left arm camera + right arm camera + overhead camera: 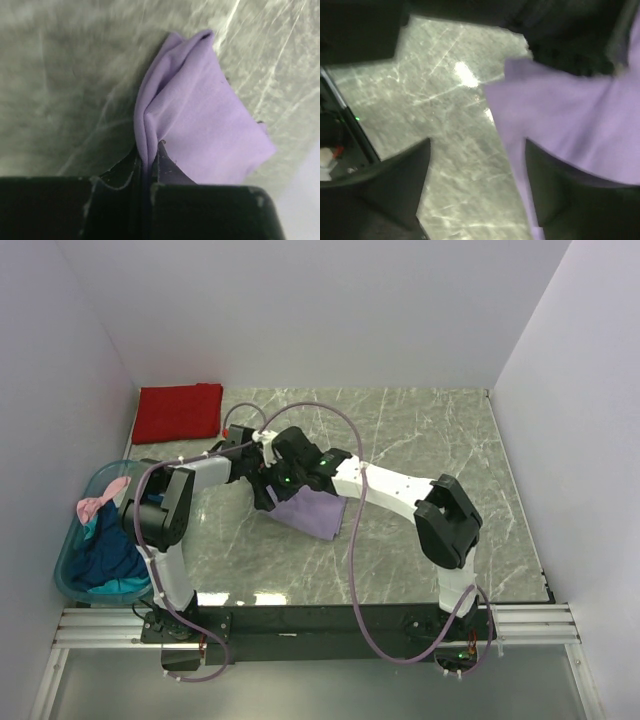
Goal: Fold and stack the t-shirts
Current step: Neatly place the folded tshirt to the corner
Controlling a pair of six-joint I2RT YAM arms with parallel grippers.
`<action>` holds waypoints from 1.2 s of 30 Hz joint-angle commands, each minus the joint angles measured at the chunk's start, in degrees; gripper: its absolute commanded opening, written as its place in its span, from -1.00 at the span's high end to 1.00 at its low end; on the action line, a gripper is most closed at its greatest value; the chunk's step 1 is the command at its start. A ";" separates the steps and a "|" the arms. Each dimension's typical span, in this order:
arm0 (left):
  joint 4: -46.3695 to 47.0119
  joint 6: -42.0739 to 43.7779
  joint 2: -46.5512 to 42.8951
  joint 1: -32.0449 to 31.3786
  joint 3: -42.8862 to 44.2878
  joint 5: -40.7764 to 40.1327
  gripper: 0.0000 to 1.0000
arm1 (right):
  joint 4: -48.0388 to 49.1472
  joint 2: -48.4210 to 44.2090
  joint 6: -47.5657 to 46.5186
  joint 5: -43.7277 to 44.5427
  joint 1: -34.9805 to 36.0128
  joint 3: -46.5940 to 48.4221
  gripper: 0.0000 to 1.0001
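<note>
A light purple t-shirt [312, 513] lies bunched on the marble table near the middle, under both wrists. My left gripper [148, 150] is shut on a fold of its edge, and the cloth [200, 120] spreads away from the jaws. My right gripper [477, 145] stands open right beside it, jaws wide apart over bare marble, with the purple cloth [570, 125] lying beneath its right finger [555, 185]. A folded red t-shirt [178, 411] rests at the back left corner. Pink, dark blue and teal shirts [105, 540] fill the tub.
A translucent teal tub [72, 570] sits at the table's left edge. White walls close in the left, back and right sides. A purple cable [352, 570] loops over the near part of the table between the arm bases.
</note>
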 commanded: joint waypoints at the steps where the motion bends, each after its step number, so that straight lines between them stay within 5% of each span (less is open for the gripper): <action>1: -2.32 10.12 -0.78 0.25 3.69 -8.09 0.99 | 1.36 -7.19 0.82 -1.33 -3.03 -1.38 -0.70; 12: -11.10 36.84 8.18 1.30 28.55 -18.03 0.99 | -4.09 -18.35 -3.93 -1.85 -14.10 -8.50 -0.79; 20: -7.59 50.80 13.01 5.26 39.72 -16.89 0.99 | -5.15 -22.67 -7.10 -0.27 -17.62 -13.34 -0.82; 36: -10.14 59.09 17.41 12.73 58.27 -14.35 0.99 | -3.74 -23.73 -6.92 -0.18 -17.98 -16.94 -0.85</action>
